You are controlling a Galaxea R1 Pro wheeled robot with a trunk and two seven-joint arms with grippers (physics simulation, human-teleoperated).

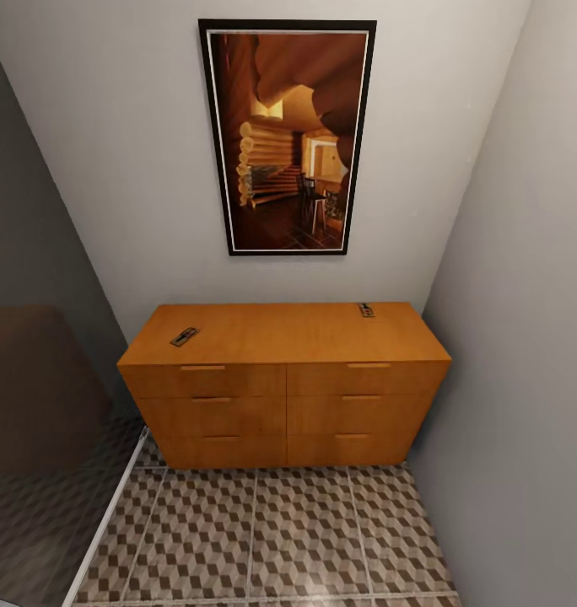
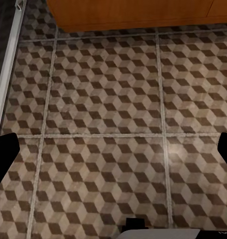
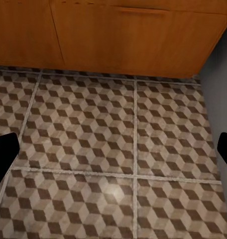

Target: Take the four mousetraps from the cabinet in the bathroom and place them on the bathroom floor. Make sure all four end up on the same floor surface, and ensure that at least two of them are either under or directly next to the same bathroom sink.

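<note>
A narrow alcove with pale walls [image 1: 491, 253] is closing in around the cabinet [image 1: 284, 384], which is standing against the back wall under a dark-framed picture [image 1: 287, 136] of a log interior. 2 mousetraps are lying on the cabinet top: one [image 1: 185, 336] near the front left corner, the other [image 1: 366, 310] near the back right, well apart from each other. The floor [image 1: 280, 539] is showing its brown and beige cube tiles in front of the drawers. A grey translucent panel [image 1: 35, 421] is standing at the left. The left gripper [image 2: 113, 149] is hanging over bare tiles with its fingers [image 2: 4, 154] spread wide. The right gripper [image 3: 113, 149] is likewise hanging spread over the floor near the cabinet base, its fingers [image 3: 4, 152] far apart.
</note>
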